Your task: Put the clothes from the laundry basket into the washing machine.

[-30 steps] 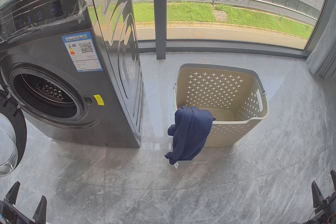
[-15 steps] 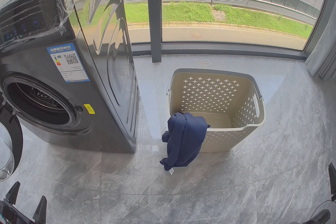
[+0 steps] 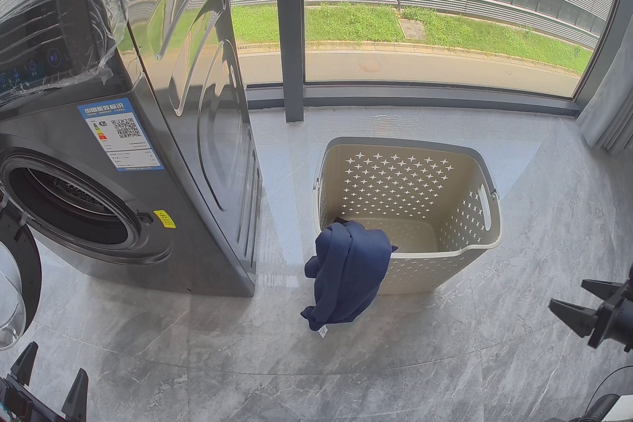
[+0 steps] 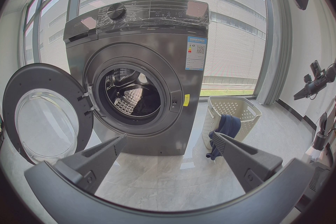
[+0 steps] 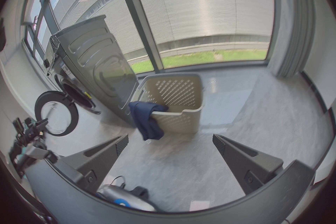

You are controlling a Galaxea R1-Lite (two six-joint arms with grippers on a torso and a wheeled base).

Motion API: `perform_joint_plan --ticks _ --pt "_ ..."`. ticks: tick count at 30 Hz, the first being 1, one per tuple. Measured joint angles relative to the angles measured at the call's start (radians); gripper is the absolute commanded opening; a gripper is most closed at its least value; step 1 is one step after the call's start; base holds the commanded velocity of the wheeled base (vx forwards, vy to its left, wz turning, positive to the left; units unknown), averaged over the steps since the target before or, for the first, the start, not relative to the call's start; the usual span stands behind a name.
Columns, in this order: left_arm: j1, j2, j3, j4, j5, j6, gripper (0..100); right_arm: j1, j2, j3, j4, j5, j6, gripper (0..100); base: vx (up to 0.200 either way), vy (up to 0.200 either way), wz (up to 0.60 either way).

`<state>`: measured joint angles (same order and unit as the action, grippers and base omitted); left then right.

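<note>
A dark blue garment (image 3: 347, 271) hangs over the near left rim of the beige laundry basket (image 3: 461, 248), trailing down to the floor; it also shows as the garment (image 4: 224, 130) and the garment (image 5: 147, 119) in the wrist views. The grey washing machine (image 3: 125, 133) stands left of the basket with its round door (image 4: 45, 112) swung open and some dark laundry in the drum (image 4: 131, 97). My left gripper (image 3: 49, 377) sits open low at the near left. My right gripper (image 3: 587, 304) is open at the near right, well clear of the basket.
A large window with a dark post (image 3: 288, 14) runs behind the basket. A grey curtain (image 3: 610, 93) hangs at the far right. Bare grey marble floor (image 3: 369, 370) lies between me and the basket.
The head camera has shifted, so the machine and basket sit lower and further left. My right gripper has moved forward from the bottom right corner and now points toward the basket. The left gripper is unchanged.
</note>
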<state>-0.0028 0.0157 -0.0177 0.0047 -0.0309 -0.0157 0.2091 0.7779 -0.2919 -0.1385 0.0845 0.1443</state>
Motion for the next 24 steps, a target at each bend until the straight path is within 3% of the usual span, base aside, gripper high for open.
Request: perform_joint_plan --ticks 3,10,16,24 --pt "0.000 0.000 0.000 0.000 0.000 0.000 100 0.111 0.163 -0.013 -0.092 -0.033 0.081 100 0.000 0.000 0.00" --pt "0.000 0.000 0.000 0.000 0.000 0.000 100 0.271 0.457 -0.035 -0.336 -0.113 0.186 100 0.000 0.000 0.00" --pt "0.000 0.000 0.000 0.000 0.000 -0.001 100 0.330 0.670 -0.081 -0.478 -0.151 0.240 100 0.000 0.000 0.00" --pt "0.000 0.000 0.000 0.000 0.000 -0.001 100 0.370 0.864 -0.193 -0.518 -0.192 0.279 100 0.000 0.000 0.00"
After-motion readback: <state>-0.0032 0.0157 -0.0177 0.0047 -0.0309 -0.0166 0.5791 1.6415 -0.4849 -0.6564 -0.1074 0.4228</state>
